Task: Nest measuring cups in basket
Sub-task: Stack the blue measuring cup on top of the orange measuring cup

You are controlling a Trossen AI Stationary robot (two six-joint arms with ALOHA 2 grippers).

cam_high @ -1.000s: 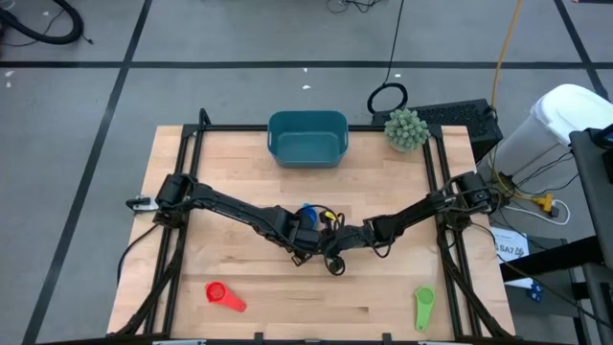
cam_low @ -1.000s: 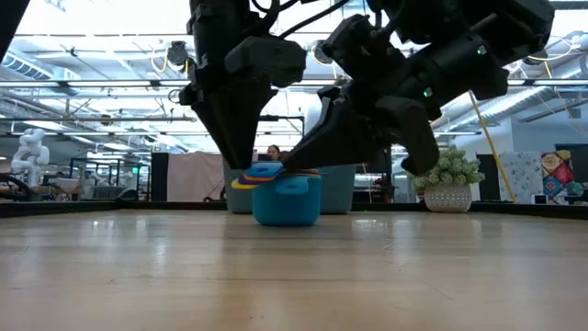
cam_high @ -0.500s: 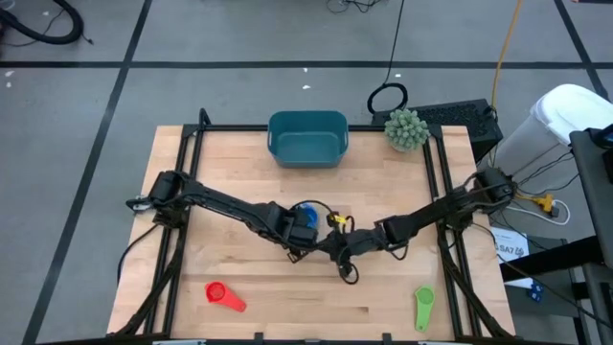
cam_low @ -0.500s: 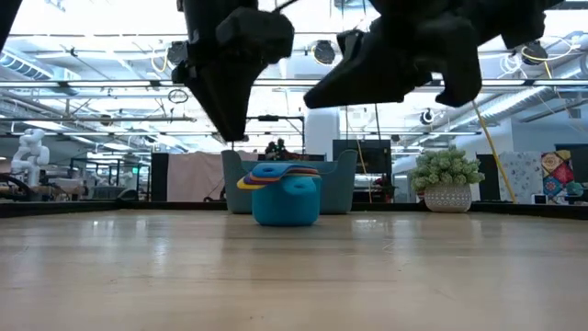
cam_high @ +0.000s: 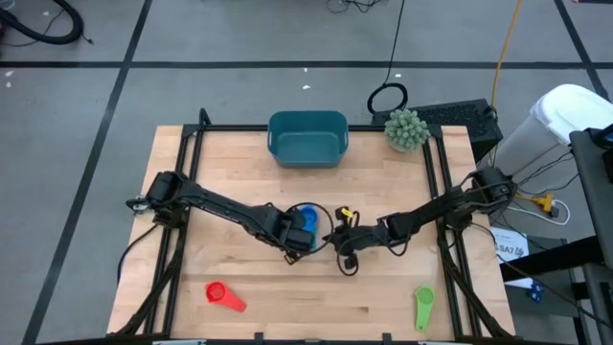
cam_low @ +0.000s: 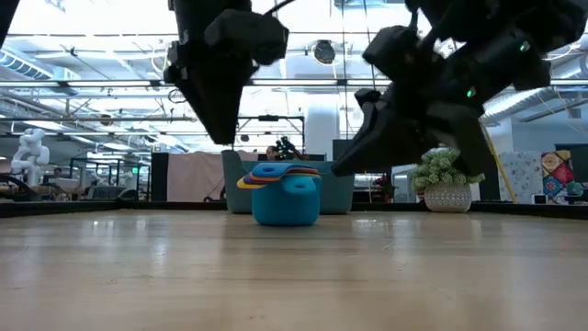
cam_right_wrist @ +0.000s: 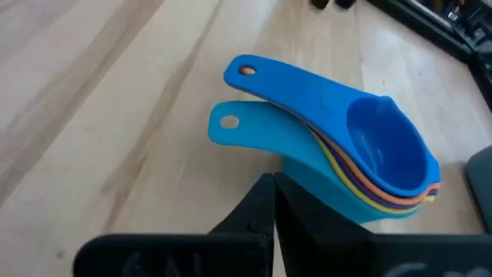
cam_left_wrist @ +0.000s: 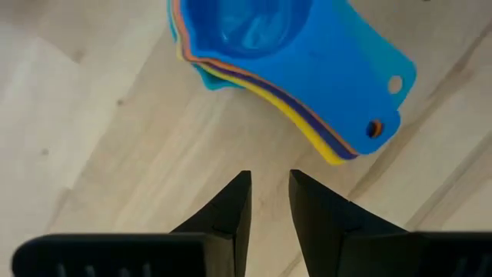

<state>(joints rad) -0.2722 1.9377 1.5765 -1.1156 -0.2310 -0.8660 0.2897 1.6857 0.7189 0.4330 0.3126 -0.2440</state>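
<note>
resting mid-table one nested cup stack (cam_high: 307, 215), two loose cups, red (cam_high: 224, 295), green (cam_high: 422, 306), left pincer (cam_left_wrist: 269, 201) slightly apart, right pincer (cam_right_wrist: 274, 201) closed, both empty

No readable text, label or number shows on the tabletop

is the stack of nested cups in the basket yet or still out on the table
Out. The nested cups stand upright on the table mid-board; the basket at the far edge looks empty from above.
</note>
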